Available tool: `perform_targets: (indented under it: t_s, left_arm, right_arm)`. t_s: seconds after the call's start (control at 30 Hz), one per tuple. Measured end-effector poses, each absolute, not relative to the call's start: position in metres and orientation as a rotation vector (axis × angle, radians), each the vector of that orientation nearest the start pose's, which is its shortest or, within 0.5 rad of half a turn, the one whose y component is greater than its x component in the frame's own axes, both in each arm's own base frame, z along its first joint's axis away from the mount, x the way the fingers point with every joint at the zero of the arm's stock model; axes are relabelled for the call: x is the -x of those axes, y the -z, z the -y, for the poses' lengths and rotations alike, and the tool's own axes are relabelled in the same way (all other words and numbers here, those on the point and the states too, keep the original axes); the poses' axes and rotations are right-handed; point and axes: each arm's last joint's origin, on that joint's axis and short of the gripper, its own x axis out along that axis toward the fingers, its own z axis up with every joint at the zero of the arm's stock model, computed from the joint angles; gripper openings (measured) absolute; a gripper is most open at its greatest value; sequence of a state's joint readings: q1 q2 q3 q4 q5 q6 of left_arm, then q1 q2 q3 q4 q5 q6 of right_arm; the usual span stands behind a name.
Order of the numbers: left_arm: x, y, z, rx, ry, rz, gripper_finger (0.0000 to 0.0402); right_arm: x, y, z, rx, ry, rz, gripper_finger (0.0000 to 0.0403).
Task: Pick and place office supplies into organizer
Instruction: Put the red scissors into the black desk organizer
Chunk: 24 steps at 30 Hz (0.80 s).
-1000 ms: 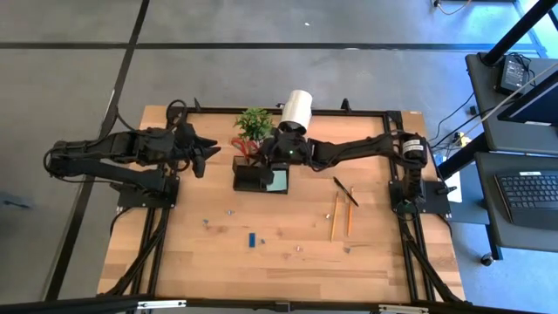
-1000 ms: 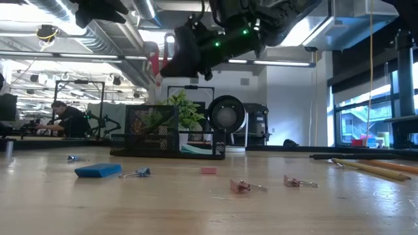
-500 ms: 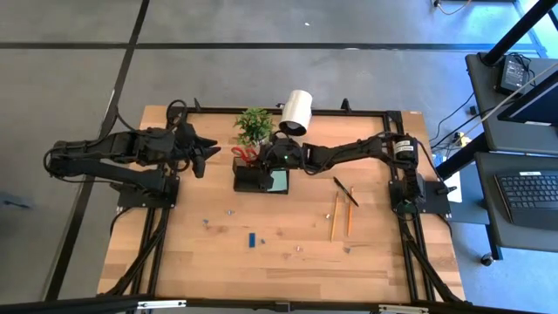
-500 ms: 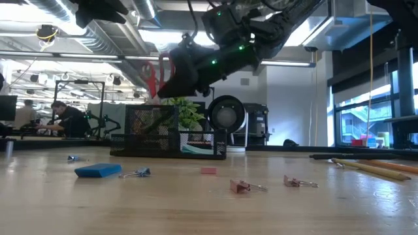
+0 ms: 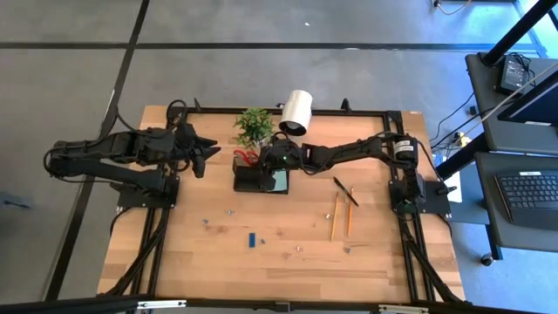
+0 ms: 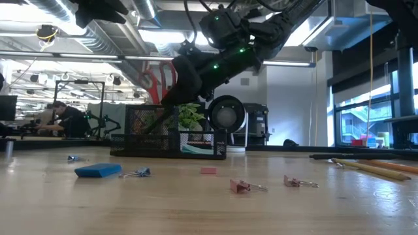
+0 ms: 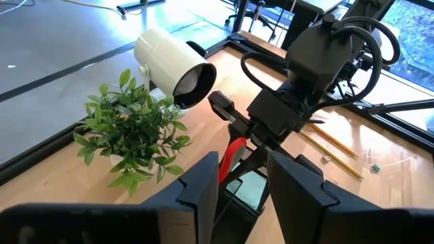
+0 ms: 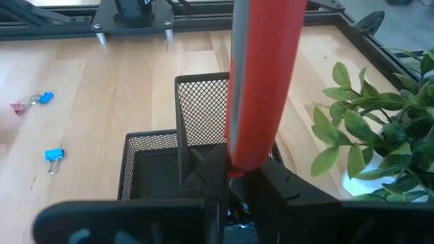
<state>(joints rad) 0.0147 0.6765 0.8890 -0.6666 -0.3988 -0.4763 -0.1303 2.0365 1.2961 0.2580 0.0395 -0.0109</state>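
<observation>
Right now I have the right claw (image 5: 261, 160) clenched on the red-handled scissors (image 8: 261, 88), holding them over the black mesh organizer (image 5: 260, 178) — in the low view the red handles (image 6: 159, 81) stick up and away from the claw, tilted, while the blades point down toward the organizer's taller compartment (image 8: 201, 115). The pale teal note pad (image 5: 279, 180) already sits in the lower compartment beside it. To do this step well I judge I should square the blades over the tall compartment's opening, bring the scissors nearer upright, and lower slowly so the tips go inside the mesh wall rather than catching its rim; I would let go only once the blades are well down, since the light organizer could tip or slide toward the potted plant (image 5: 253, 125) just behind it. The left claw (image 5: 202, 150) waits well off to the side, fingers spread. Pencils (image 5: 341, 215), a dark pen (image 5: 344, 190), a blue piece (image 5: 251, 238) and small clips (image 6: 247, 187) lie on the tabletop (image 5: 288, 262) — work for later.
</observation>
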Motion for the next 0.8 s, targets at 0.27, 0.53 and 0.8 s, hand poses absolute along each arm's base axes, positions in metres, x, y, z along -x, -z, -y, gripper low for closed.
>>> perform_targets:
  t_s: [0.27, 0.53, 0.8]
  left_arm:
    - [-0.1257, -0.3377, -0.0131, 0.374, -0.504, -0.342, 0.0122]
    - [-0.1257, -0.3377, -0.0131, 0.374, -0.504, -0.342, 0.0123]
    - [-0.1257, -0.3377, -0.0131, 0.374, -0.503, -0.343, 0.0123]
  right_arm:
    - [-0.4412, -0.1734, 0.0591, -0.012, 0.164, -0.491, 0.0044]
    - [-0.4411, -0.1734, 0.0589, 0.032, 0.152, -0.497, 0.0058]
    - [-0.4407, -0.1722, 0.0579, 0.038, 0.149, -0.506, 0.0074]
